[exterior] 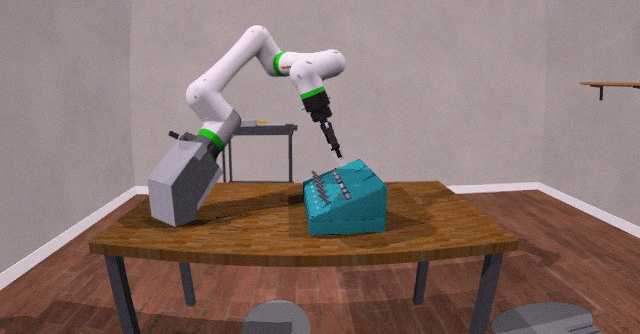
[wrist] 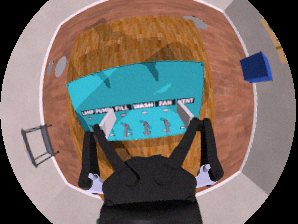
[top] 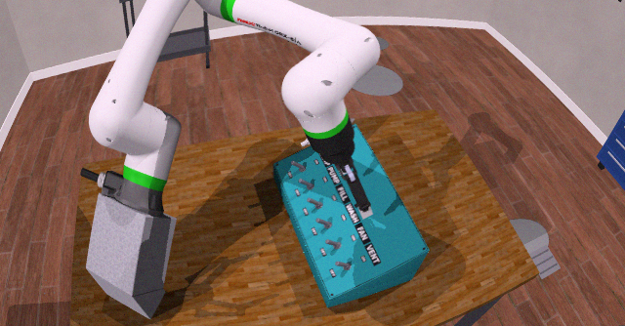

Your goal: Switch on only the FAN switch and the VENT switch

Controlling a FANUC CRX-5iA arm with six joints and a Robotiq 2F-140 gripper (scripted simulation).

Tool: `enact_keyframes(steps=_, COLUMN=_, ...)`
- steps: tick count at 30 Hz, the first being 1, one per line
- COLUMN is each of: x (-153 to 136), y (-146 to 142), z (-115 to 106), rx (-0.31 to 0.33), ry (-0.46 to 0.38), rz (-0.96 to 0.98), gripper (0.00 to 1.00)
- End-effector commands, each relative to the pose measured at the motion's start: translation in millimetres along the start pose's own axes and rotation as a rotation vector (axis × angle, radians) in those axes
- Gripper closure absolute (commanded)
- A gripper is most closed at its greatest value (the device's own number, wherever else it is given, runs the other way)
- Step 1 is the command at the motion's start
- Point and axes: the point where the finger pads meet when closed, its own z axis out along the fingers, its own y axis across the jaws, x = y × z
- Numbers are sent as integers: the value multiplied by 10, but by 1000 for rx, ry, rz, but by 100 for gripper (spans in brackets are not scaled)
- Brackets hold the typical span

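hovering over a teal console (top: 391, 228) on a wooden table (top: 220, 267), a white arm holds its gripper (top: 358, 196) low, fingers spread wide and holding nothing.
the console sits near the table's middle, six levers in a row down its sloped face. the fan label (top: 361, 231) and vent label (top: 373, 254) mark the last two, at the end farthest from the arm's base. the fingertips hang either side of the wash label, one by pump and the other by vent. risk: wide fingers may catch a neighbouring lever, or a hard push may slide or tip the loose console.
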Motion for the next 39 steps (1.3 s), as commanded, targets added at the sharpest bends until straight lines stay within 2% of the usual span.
enact_keyframes(steps=1, x=2, y=93, z=-2, rx=0, ry=0, rz=0, gripper=0)
enact_keyframes(steps=19, x=2, y=594, z=-2, rx=0, ry=0, rz=0, gripper=0)
enact_keyframes(steps=39, x=2, y=633, z=-2, rx=0, ry=0, rz=0, gripper=0)
